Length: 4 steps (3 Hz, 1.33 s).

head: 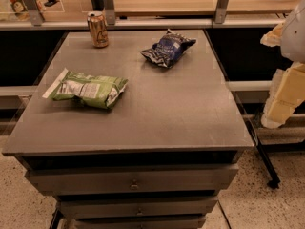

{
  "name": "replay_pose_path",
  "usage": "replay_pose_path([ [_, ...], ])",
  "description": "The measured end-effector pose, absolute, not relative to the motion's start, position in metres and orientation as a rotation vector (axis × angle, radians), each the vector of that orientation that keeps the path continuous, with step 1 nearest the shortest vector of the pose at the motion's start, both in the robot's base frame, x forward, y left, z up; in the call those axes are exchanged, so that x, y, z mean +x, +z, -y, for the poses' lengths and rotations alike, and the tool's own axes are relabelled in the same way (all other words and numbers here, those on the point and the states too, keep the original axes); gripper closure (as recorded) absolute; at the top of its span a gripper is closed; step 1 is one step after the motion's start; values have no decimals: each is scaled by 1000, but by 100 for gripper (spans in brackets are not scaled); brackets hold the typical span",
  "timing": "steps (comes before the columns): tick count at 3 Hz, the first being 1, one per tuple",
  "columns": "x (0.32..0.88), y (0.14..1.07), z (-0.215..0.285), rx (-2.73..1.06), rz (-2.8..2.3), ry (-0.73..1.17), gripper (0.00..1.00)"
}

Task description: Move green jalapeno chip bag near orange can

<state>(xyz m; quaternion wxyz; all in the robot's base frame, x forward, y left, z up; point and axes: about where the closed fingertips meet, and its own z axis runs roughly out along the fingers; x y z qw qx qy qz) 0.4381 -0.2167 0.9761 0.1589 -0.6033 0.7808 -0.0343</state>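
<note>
I list green jalapeno chip bag (88, 89): crinkled light green, white patches, well apart from orange can (98, 29). The gripper (280, 101) hangs off-table, right; it is fully open.

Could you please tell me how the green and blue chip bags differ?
The green chip bag is light green with white patches; the blue chip bag is dark blue. The green one looks longer, the blue one shorter. The green one lies at the table's left, nearer the camera; the blue one lies farther back, right of the orange can. Both are crinkled, lying down, and apart from the gripper beyond the table's right edge.
</note>
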Motion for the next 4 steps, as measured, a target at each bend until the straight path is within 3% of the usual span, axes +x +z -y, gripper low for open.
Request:
replay_pose_path([
  [1, 438, 977, 216, -1721, -2229, -99, 0],
  [4, 442, 980, 182, -1576, -1992, 210, 0],
])
